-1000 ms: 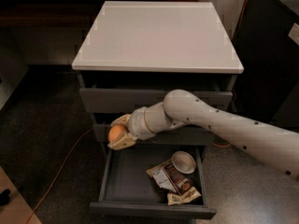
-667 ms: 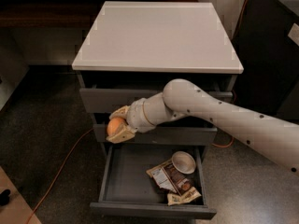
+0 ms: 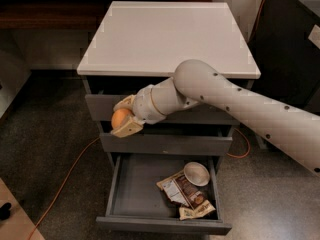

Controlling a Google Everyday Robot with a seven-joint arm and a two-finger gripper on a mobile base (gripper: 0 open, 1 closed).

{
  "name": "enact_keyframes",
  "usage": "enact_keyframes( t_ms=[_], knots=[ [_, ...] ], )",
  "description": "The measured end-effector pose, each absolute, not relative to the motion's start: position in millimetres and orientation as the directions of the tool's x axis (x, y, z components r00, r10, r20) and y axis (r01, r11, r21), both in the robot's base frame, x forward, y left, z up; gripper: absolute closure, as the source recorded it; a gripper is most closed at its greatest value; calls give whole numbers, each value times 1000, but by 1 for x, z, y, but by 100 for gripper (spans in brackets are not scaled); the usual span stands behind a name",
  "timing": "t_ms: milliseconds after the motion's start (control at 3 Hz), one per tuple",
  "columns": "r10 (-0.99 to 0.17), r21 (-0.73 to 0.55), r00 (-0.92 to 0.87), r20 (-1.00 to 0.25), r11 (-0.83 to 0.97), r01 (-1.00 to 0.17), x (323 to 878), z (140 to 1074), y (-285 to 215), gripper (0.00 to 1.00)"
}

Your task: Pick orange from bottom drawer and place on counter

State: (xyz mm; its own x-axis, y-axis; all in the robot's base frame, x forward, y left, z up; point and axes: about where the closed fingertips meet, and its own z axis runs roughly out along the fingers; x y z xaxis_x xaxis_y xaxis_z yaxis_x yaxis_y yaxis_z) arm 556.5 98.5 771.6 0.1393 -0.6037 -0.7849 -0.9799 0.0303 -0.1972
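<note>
Holding: the gripper (image 3: 122, 119) has its two tan fingers (image 3: 128, 128) closed on the orange (image 3: 120, 118), one finger above the fruit and one below it.
Orange position: clamped between the fingers at the gripper's tip, bulging out on the side away from the wrist.
Orange shape: round and plain, so no long axis or pointing direction can be told.
Gripper position: in the air in front of the grey cabinet, level with the gap between the top drawer front (image 3: 100, 107) and the middle drawer front (image 3: 165, 145).
Arm: the white arm (image 3: 240, 101) reaches in from the picture's right, with the wrist just behind the gripper.
Bottom drawer (image 3: 140, 189): pulled open, below the gripper and well apart from it.
Drawer contents: a pale bowl (image 3: 196, 173) and brown snack packets (image 3: 182, 191), below the gripper and off to its wrist side.
Counter (image 3: 165, 34): the light top panel, above and behind the gripper.
Floor: an orange cable (image 3: 65, 179) runs below the gripper, off to its fingertip side.
</note>
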Motion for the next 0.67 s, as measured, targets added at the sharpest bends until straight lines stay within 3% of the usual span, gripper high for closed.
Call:
enact_keyframes(
  t_ms=[667],
  knots=[
    [-564,-172,118,-817,43,-984,587,817,89,100]
  ],
)
